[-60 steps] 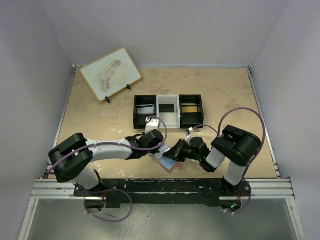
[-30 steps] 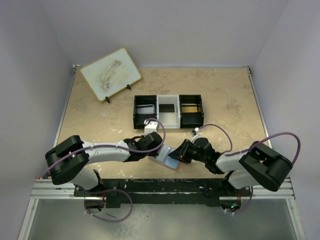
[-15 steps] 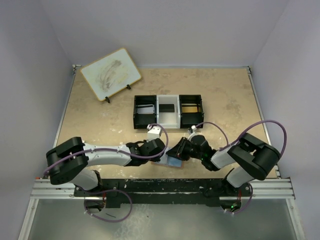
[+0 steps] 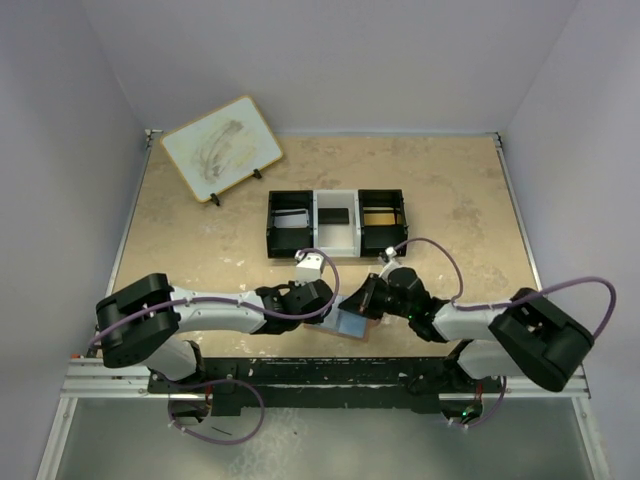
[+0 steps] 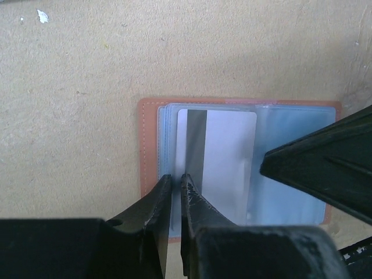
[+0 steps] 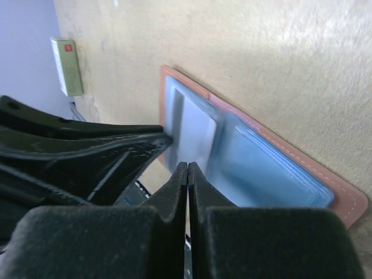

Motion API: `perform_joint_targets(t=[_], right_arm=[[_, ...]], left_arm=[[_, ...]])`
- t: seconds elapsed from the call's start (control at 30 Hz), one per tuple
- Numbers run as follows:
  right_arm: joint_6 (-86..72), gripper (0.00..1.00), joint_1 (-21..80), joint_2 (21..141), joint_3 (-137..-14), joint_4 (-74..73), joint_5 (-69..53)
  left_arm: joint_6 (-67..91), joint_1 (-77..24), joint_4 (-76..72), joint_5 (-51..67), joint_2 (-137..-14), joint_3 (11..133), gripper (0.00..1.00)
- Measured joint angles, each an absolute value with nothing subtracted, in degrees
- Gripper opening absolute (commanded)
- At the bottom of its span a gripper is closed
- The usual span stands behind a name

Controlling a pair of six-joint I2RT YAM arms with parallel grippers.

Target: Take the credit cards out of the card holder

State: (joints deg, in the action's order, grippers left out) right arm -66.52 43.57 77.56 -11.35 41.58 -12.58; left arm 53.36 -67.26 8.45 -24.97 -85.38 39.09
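Observation:
The card holder lies open near the table's front edge, with a reddish-brown rim and blue sleeves. A pale grey credit card with a dark stripe lies on its left page; it also shows in the right wrist view. My left gripper is shut to a thin slit, its tips on the sleeves at the card's left edge. My right gripper is shut, its tips over the middle of the holder. In the top view the two grippers meet over the holder.
A black-white-black tray stands behind the holder; it holds a grey card, a dark card and a gold item. A white-and-tan board leans at the back left. The table's front rail is close by.
The right arm's elbow has swung back and forth and is now out to the right, while its gripper stays at the holder. The left gripper has crept toward the table's front edge over the holder.

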Motion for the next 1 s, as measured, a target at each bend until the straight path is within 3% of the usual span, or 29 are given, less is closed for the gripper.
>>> perform_joint_targets(t=[0.2,0.37,0.7,0.77,1.0], right_arm=[[-63.83,0.0,40.05,69.87,-11.35,36.12,-13.02],[-62.76,0.19,39.18,68.9,-11.31,33.04,-13.61],[-61.58,0.31,39.18,81.49,-14.0,39.72,-17.82],[-61.67,0.3,39.18,84.31,-15.03,42.17,-18.83],[-59.22,0.0,40.42,86.65,-17.37,42.39,-15.55]], left_arm=[[54.54,-67.31,8.4,-25.52,-85.56,39.09,0.02],[54.78,-67.33,8.05,-25.71,-85.78,39.09,0.01],[54.89,-67.42,7.35,-25.74,-86.02,39.09,0.0],[54.92,-67.42,7.42,-25.76,-86.0,39.09,0.0],[54.94,-67.42,8.19,-26.46,-85.8,39.09,0.0]])
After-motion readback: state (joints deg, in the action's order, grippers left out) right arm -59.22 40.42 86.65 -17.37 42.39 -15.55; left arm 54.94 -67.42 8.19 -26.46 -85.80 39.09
